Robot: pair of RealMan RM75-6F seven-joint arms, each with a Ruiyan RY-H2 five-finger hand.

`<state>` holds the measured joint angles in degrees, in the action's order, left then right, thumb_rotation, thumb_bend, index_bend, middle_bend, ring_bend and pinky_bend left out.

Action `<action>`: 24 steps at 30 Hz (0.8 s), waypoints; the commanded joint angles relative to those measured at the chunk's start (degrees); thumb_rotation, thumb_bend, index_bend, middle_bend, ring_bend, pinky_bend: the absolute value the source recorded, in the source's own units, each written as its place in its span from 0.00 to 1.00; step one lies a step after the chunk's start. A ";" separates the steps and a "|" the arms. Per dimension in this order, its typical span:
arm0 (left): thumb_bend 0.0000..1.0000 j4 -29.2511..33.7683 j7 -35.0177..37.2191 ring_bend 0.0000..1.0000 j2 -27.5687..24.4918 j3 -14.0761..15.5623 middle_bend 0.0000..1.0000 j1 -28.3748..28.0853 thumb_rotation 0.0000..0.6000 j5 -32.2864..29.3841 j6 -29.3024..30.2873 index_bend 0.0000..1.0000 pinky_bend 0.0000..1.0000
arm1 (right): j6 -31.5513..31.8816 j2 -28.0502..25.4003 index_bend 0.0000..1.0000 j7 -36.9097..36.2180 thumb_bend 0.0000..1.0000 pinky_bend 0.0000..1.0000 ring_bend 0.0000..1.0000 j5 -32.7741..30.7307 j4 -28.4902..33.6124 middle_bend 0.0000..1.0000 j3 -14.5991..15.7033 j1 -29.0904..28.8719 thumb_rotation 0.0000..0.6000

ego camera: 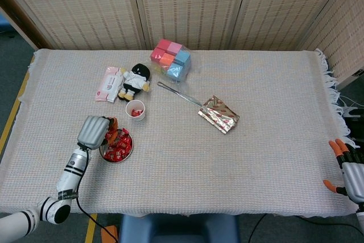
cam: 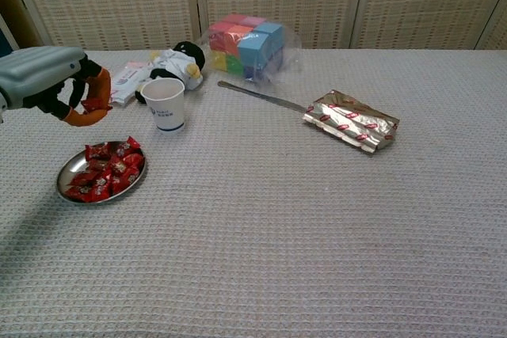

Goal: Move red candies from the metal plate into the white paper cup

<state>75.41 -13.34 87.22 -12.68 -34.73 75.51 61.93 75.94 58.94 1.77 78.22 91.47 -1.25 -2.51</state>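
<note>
The job is partly done, by my reading: the small white paper cup [ego camera: 136,110], standing toward the left end of the cloth-covered table [ego camera: 267,95] a little behind the plate, already shows something red inside in the head view, likely at least one candy. Most of the load is not yet moved, since a good heap of red wrapped candies [cam: 107,170] lies in the round metal plate [cam: 70,173] near the front left edge. The left hand [cam: 73,93] hangs raised above the plate, left of the cup, its orange-tipped fingers [cam: 101,83] pinching one red candy [cam: 95,104]. That piece has yet to reach the cup, and many more trips look necessary. The right hand [ego camera: 348,172] sits idle off the front right corner, fingers apart and empty.
</note>
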 commanded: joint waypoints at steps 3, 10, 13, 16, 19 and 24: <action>0.46 0.26 -2.10 0.62 0.13 -3.07 0.64 -3.77 1.00 -1.96 -1.94 0.62 1.00 | -0.57 0.08 0.00 0.12 0.09 0.12 0.00 -0.41 -0.12 0.00 -0.10 -0.24 1.00; 0.46 -4.93 -4.33 0.62 3.86 -5.95 0.64 -9.83 1.00 -6.05 -6.76 0.61 1.00 | -0.15 0.05 0.00 0.34 0.09 0.12 0.00 -0.84 0.03 0.00 -0.30 -0.04 1.00; 0.46 -7.73 -4.47 0.62 5.87 -6.40 0.63 -11.95 1.00 -7.81 -8.90 0.61 1.00 | -0.12 0.03 0.00 0.26 0.09 0.12 0.00 -1.26 -0.05 0.00 -0.48 0.01 1.00; 0.46 -10.46 -4.35 0.62 7.67 -6.62 0.63 -13.61 1.00 -8.63 -9.82 0.61 1.00 | -0.51 0.03 0.00 0.18 0.09 0.12 0.00 -1.62 -0.22 0.00 -0.59 -0.13 1.00; 0.46 -12.21 -4.05 0.62 8.68 -6.69 0.63 -14.52 1.00 -8.98 -10.24 0.61 1.00 | -0.80 0.04 0.00 0.09 0.09 0.12 0.00 -1.83 -0.36 0.00 -0.64 -0.23 1.00; 0.46 -14.37 -3.57 0.62 9.70 -6.32 0.63 -15.37 1.00 -9.21 -10.71 0.60 1.00 | -1.02 -0.01 0.00 -0.01 0.09 0.12 0.00 -2.23 -0.46 0.00 -0.78 -0.29 1.00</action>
<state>62.20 -17.16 96.40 -19.19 -49.66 66.43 51.49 74.94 58.94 1.79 76.02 91.03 -2.01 -2.78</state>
